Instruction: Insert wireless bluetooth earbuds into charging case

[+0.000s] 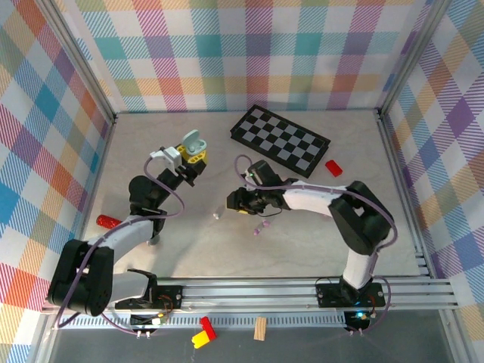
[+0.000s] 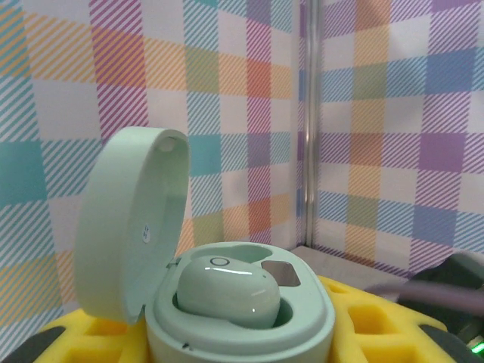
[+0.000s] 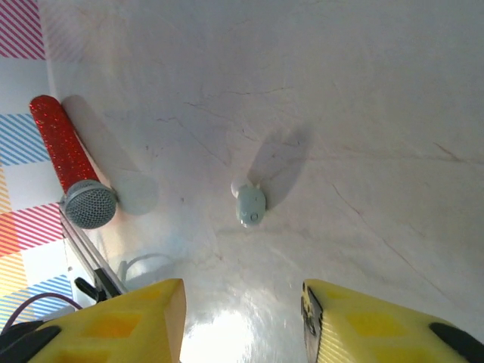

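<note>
My left gripper (image 1: 193, 156) is raised over the left of the table and shut on a mint-green charging case (image 2: 242, 325). The case's lid (image 2: 132, 227) stands open. One mint earbud (image 2: 227, 291) sits in a slot, and the slot beside it (image 2: 281, 272) is bare. A second mint earbud (image 3: 250, 206) lies loose on the table (image 1: 217, 215). My right gripper (image 3: 242, 325) hovers low just to the right of it, open, with nothing between its yellow fingers (image 3: 113, 329). In the top view the right gripper (image 1: 233, 203) points left at the bud.
A red glitter microphone (image 3: 72, 170) lies at the left (image 1: 108, 221). A small pink piece (image 1: 262, 227) rests near the right arm. A checkerboard (image 1: 281, 140) and a red brick (image 1: 333, 167) lie at the back right. Plaid walls enclose the table.
</note>
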